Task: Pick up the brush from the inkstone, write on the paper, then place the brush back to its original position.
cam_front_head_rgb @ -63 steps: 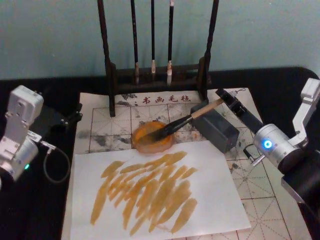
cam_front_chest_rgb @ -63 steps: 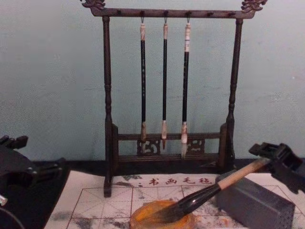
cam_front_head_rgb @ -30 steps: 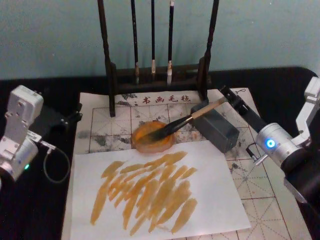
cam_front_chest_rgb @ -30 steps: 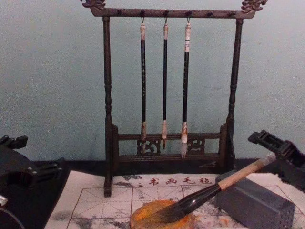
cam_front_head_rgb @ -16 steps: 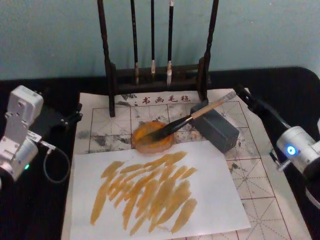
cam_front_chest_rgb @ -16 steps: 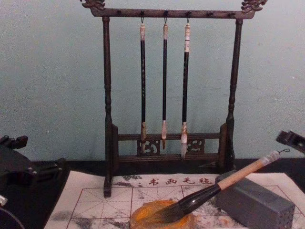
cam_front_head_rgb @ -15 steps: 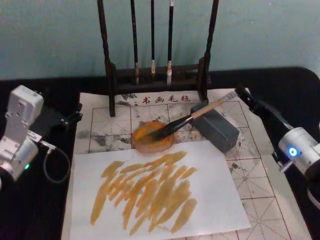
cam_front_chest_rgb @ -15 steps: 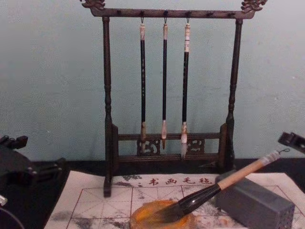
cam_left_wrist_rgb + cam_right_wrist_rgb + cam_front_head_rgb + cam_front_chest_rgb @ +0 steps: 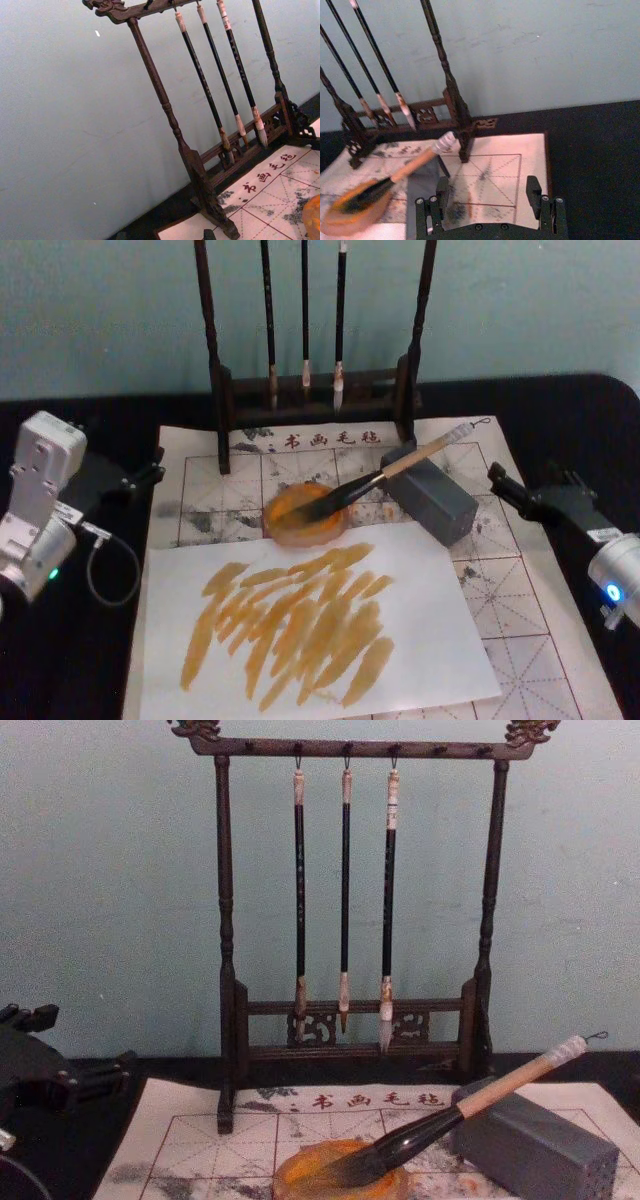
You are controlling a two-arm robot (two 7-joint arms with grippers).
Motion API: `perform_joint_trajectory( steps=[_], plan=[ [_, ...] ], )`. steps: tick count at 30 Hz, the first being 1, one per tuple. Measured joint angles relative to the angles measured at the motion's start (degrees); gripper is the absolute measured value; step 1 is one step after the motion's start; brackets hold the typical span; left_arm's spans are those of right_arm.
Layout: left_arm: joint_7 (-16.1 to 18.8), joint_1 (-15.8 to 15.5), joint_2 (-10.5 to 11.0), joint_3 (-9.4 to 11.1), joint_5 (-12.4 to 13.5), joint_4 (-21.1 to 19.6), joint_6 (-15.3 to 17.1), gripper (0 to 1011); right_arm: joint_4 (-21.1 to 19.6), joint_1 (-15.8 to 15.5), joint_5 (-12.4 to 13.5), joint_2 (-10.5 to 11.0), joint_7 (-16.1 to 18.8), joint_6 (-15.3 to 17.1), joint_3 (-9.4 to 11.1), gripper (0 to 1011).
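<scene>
**Brush at rest on its dish**

Jaws spread wide and empty, our right gripper [image 9: 500,483] hovers at three o'clock of the thick pale-handled calligraphy brush [image 9: 385,473]. We see its tuft in the round orange inkstone [image 9: 304,513], handle propped on a grey block [image 9: 437,497]. Our left gripper is open and empty, at nine o'clock beside the red-gridded off-white paper [image 9: 520,640].

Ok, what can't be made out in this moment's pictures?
1. Thick pale-handled brush: its bristle tip blends into the orange dish in the head view, and the chest view's bottom edge cuts the dish.
2. Red-grid paper: middle covered by the white stroked sheet, head view.
3. That sheet's near corner: cut by the head view's bottom edge.
4. Open right gripper, parked left gripper: arms cut by the frame edges.
</scene>
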Motion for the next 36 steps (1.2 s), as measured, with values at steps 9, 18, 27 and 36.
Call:
perform_joint_trajectory(
  steps=[9,18,27,36],
  plan=[
    [0.0,0.0,0.0,0.0,0.0,0.0,0.0,1001,1.4,-0.5,-4.2,-0.8,-2.0,-1.6,-0.1,1000],
    [0.0,0.0,0.0,0.0,0.0,0.0,0.0,1001,1.3,-0.4,-4.0,-0.8,-1.9,-1.6,-0.1,1000],
    [0.0,0.0,0.0,0.0,0.0,0.0,0.0,1001,1.3,-0.4,-3.8,-0.7,-1.8,-1.4,-0.1,1000],
    [0.0,0.0,0.0,0.0,0.0,0.0,0.0,1001,1.3,-0.3,-3.7,-0.7,-1.8,-1.4,-0.1,1000]
  ],
)
